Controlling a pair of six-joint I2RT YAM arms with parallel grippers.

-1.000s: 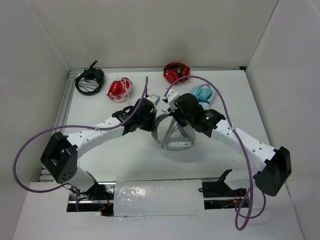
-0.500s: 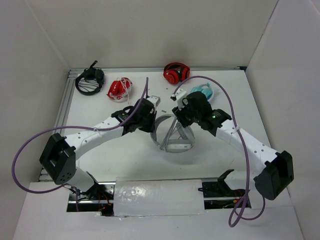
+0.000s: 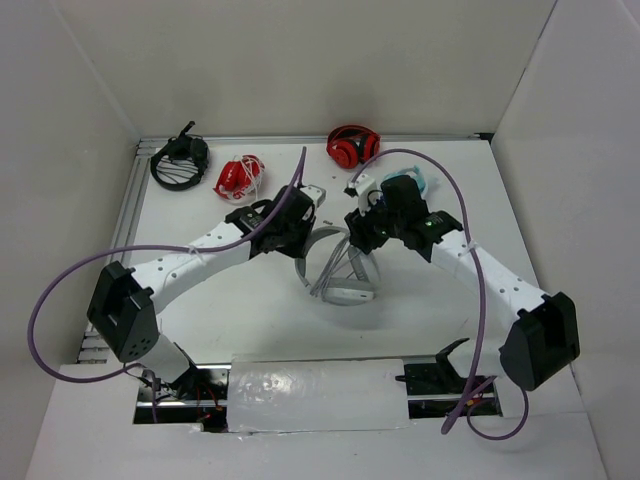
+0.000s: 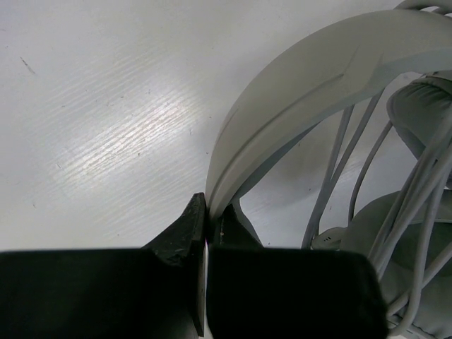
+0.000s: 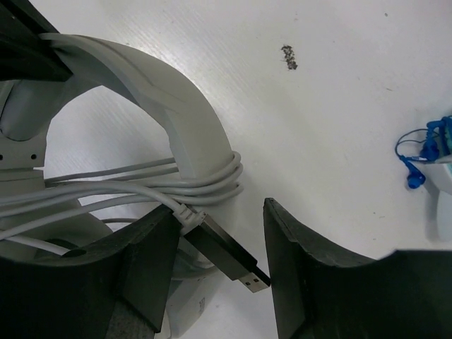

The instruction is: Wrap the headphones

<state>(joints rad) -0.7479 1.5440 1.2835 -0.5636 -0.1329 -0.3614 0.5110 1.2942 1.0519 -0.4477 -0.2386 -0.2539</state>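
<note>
The white headphones (image 3: pixel 338 272) stand on the table between my two grippers. The thin grey cable (image 5: pixel 212 185) is looped several times round the headband (image 5: pixel 159 88). My left gripper (image 3: pixel 305 238) is shut on one end of the headband (image 4: pixel 304 78), seen edge-on between its jaws (image 4: pixel 207 219). An earcup (image 4: pixel 424 106) and cable strands (image 4: pixel 349 159) show at that view's right. My right gripper (image 5: pixel 219 212) is open just above the wrapped spot. The cable's dark USB plug (image 5: pixel 227 253) hangs loose between its fingers, its cable end touching the left finger (image 5: pixel 152 247).
Small light-blue headphones (image 3: pixel 412 181) lie right behind my right gripper and also show in the right wrist view (image 5: pixel 434 152). Red headphones (image 3: pixel 352 146), red-and-white earphones (image 3: pixel 238 176) and a black headset (image 3: pixel 180 162) lie along the far edge. A metal rail (image 3: pixel 125 215) runs down the left side.
My right gripper has come down a little and opened wider over the wrapped headband. My left gripper has lifted slightly toward the far side, tilting the headphones.
</note>
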